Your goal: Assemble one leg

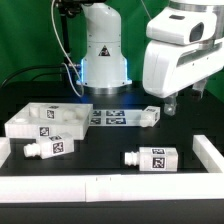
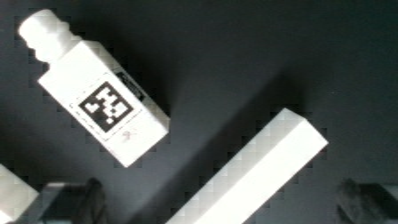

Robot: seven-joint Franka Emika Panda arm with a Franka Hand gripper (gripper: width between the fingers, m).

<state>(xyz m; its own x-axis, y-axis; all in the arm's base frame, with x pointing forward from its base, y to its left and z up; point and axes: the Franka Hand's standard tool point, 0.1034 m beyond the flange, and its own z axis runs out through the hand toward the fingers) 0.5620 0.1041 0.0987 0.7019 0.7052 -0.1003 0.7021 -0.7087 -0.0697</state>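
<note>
Three alike white legs with tags lie on the black table in the exterior view: one beside the marker board, one at front left, one at front right. My gripper hangs above the table at the right, just right of the first leg, touching nothing. In the wrist view one leg lies slanted, tag up, its stub at the far end. My gripper is open and empty; the dark fingertips stand wide apart, well short of that leg.
A big flat white panel with tags lies at the left. The marker board lies before the arm's base. White rails border the front and sides; a white bar runs slanted between my fingers in the wrist view.
</note>
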